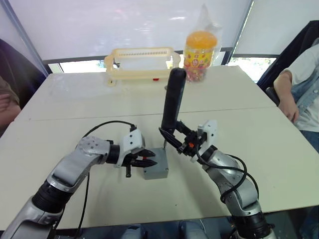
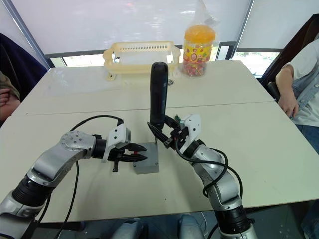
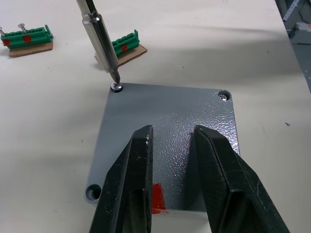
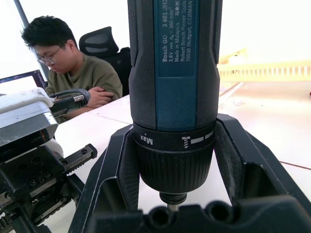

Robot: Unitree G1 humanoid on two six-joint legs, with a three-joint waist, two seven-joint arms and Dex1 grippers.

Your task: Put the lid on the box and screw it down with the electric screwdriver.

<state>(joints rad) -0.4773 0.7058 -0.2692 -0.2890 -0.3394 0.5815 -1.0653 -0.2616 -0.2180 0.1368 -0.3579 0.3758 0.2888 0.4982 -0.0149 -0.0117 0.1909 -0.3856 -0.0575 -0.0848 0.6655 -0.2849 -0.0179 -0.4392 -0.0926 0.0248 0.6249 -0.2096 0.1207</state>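
Observation:
The grey lid (image 3: 167, 104) lies flat on the grey box (image 1: 158, 172) in the middle of the near table. My left gripper (image 3: 172, 133) hovers low over the lid, open, with nothing between its fingers. A red mark (image 3: 156, 199) shows on the box side beneath them. My right gripper (image 1: 173, 137) is shut on the electric screwdriver (image 1: 174, 97), a black-and-blue cylinder held nearly upright. Its metal bit (image 3: 104, 46) rests on the screw (image 3: 116, 87) in one far corner of the lid. Another screw (image 3: 223, 95) sits in the neighbouring corner, and a near corner hole (image 3: 92, 192) is empty.
Two green terminal pieces (image 3: 26, 39) (image 3: 124, 43) lie on the table just beyond the box. A cream plastic basket (image 1: 139, 64) and a candy jar (image 1: 200, 50) stand at the back. People sit at the right edge (image 1: 299, 94) and the left edge (image 1: 5, 99).

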